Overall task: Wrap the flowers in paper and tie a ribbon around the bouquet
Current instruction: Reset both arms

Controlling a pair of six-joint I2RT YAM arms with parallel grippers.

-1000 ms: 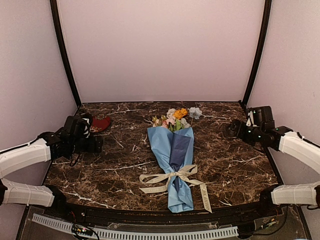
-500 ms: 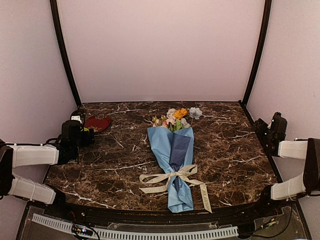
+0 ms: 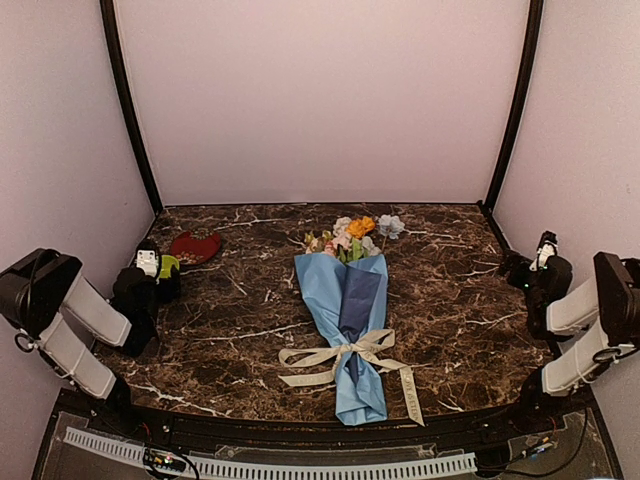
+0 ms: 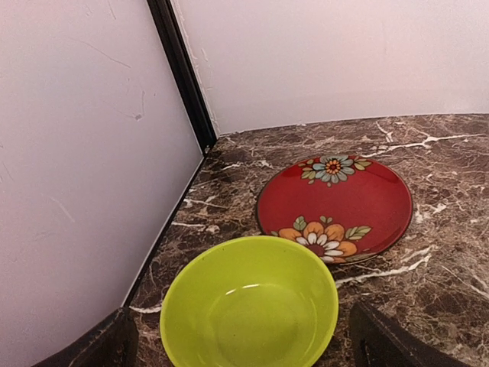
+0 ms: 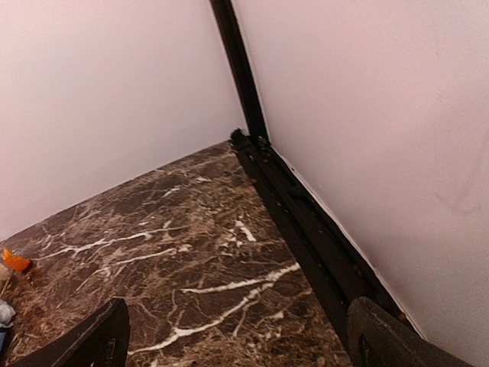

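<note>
Cream ribbon (image 3: 352,350) bowed round bouquet (image 3: 345,318), held paper (image 3: 320,290) shut; left gripper (image 4: 244,348), right gripper (image 5: 237,336) spread, empty, parked aside.

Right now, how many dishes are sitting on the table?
2. A red floral plate lies near the far left corner of the table, and a lime-green bowl sits just on the near side of it. More could be out of sight.

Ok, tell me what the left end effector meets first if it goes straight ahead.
Likely the bowl, dead ahead of the left end effector; the plate lies beyond. Its height over the bowl is unclear.
</note>
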